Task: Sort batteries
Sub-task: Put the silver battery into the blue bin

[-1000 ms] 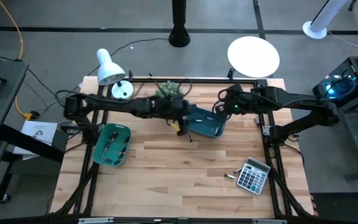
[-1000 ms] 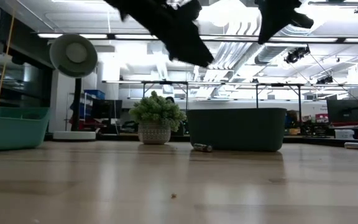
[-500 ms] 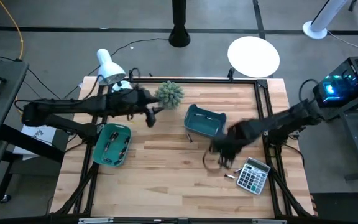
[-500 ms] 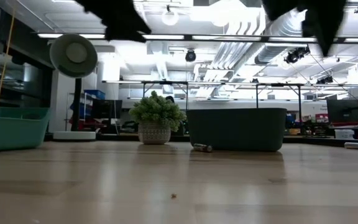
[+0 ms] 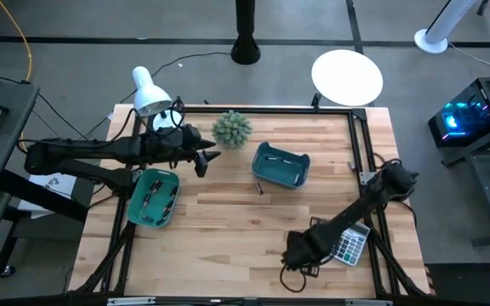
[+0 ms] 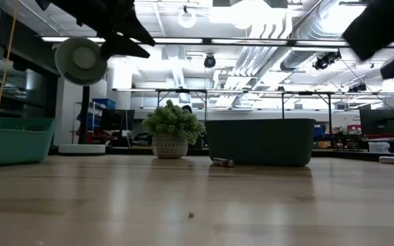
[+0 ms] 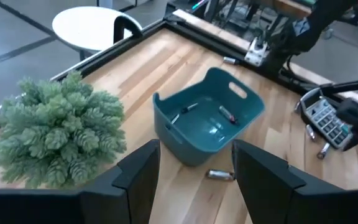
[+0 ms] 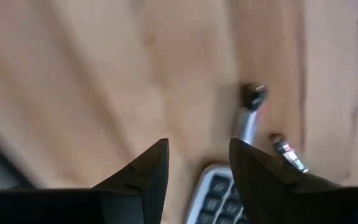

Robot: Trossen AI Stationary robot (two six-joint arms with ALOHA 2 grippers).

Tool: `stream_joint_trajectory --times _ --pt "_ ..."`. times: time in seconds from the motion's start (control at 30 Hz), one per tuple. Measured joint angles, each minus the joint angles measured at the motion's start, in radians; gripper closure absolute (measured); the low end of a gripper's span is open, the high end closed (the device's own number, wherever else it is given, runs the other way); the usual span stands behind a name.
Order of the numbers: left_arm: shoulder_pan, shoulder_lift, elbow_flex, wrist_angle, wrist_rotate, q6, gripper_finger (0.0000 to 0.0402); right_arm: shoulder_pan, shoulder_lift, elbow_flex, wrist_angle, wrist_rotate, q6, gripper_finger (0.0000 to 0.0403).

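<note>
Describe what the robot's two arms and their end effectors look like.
Both arms are dark, slim and jointed, with black cables looped along them. The left end effector and the right end effector each carry two dark, wedge-shaped fingers tapering to a point. No markings are visible.

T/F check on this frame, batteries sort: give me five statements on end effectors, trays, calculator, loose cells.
1. The right end effector is open, with nothing between its fingers. True.
2. The left end effector is shut on a battery. False: it is open and empty, up near the plant.
3. The dark teal tray holds batteries. True: at least two lie inside.
4. The calculator sits inside the light teal tray. False: it lies on the table at the right, near the right end effector.
5. A loose battery lies on the wood beside the dark teal tray. True.
</note>
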Motion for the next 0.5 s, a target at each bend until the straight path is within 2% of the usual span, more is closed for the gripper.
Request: stream_joint_trajectory --times 0.3,0.5 --pt "0.0 0.0 0.0 0.035 0.0 0.042 0.0211 -0.034 0.087 0.0 -0.054 0.031 0.068 0.024" --pt "0.0 0.0 0.0 0.034 0.026 0.016 0.0211 -0.068 0.086 -0.011 -0.045 0.029 -0.023 0.024"
